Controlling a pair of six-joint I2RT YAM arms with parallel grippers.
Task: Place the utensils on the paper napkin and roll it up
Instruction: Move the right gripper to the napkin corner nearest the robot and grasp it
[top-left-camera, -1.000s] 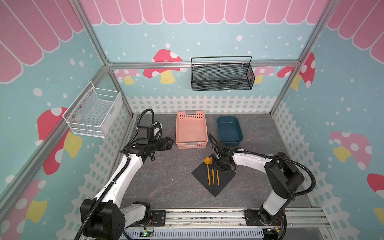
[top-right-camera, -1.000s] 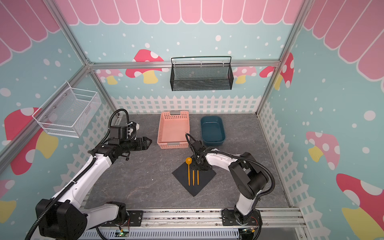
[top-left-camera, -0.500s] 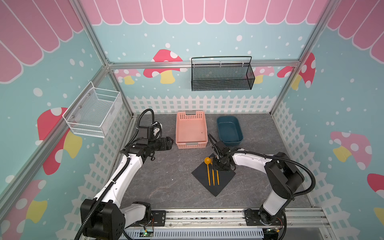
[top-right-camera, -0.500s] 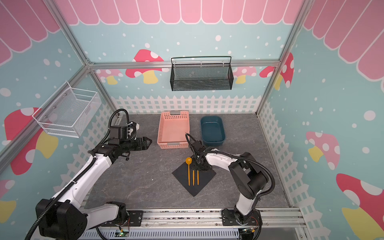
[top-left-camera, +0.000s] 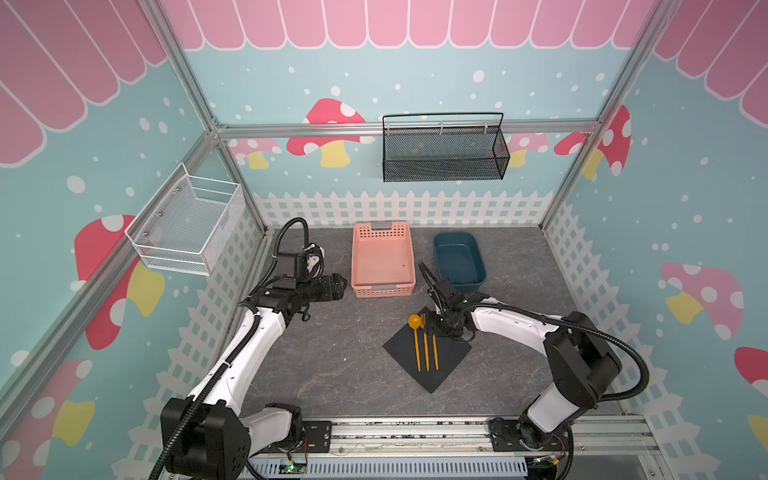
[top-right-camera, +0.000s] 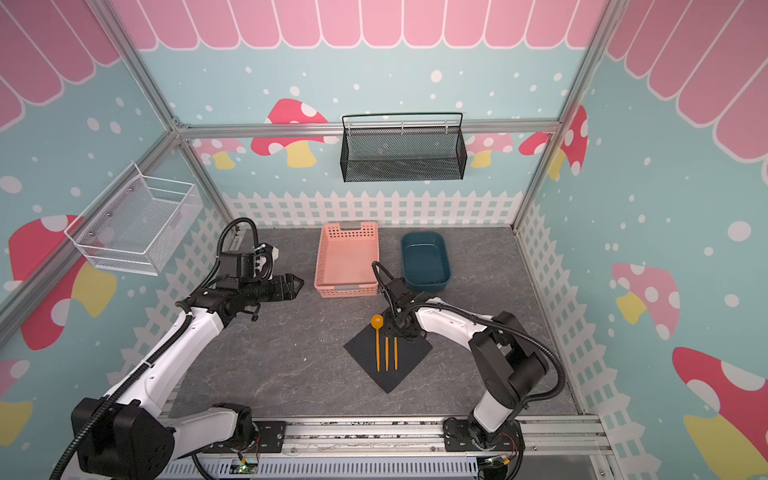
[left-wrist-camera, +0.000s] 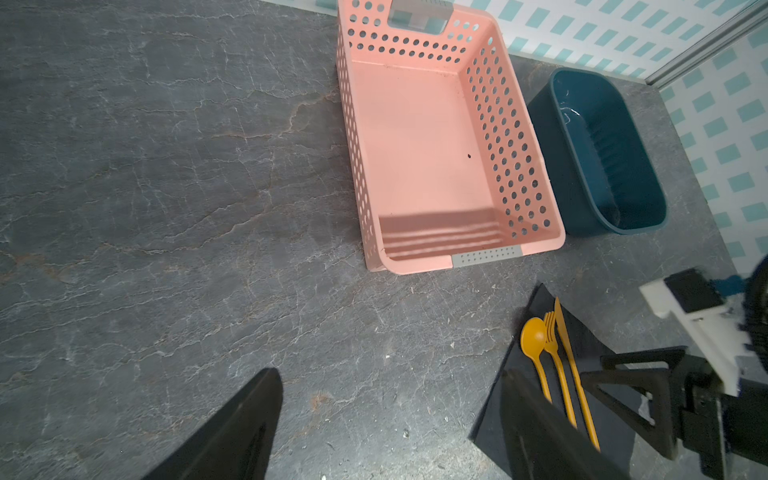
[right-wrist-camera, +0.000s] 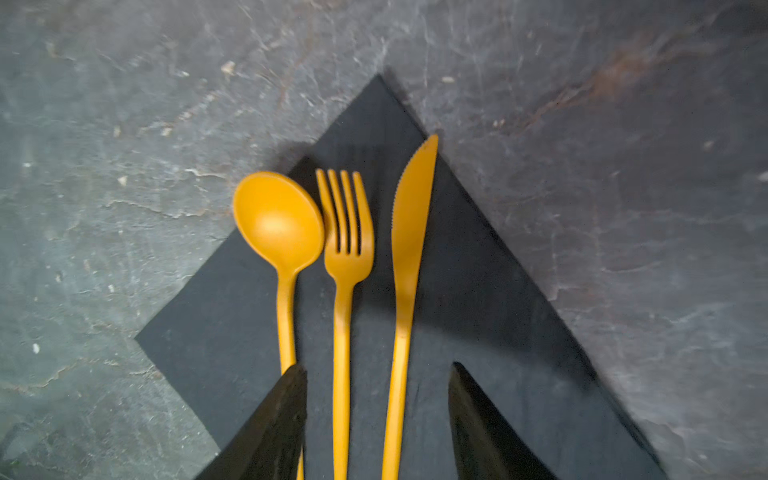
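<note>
only the right arm is shifting from a second ago, rising slightly: the left arm is holding its place. the right gripper (right-wrist-camera: 378, 370) is low over the paper napkin (top-left-camera: 446, 361), jaws parted, straddling fork and knife handles and gripping nothing. spoon (right-wrist-camera: 278, 224), fork (right-wrist-camera: 347, 249) and knife (right-wrist-camera: 409, 232) are lying side by side on the black sheet, right of centre, nearer than the pink basket (top-left-camera: 382, 286), with the spoon's bowl overhanging the far-left edge. the left gripper (top-left-camera: 338, 286) is waiting wide and empty, left of the basket. placing is looking done; rolling is not yet starting, the napkin lying flat.
</note>
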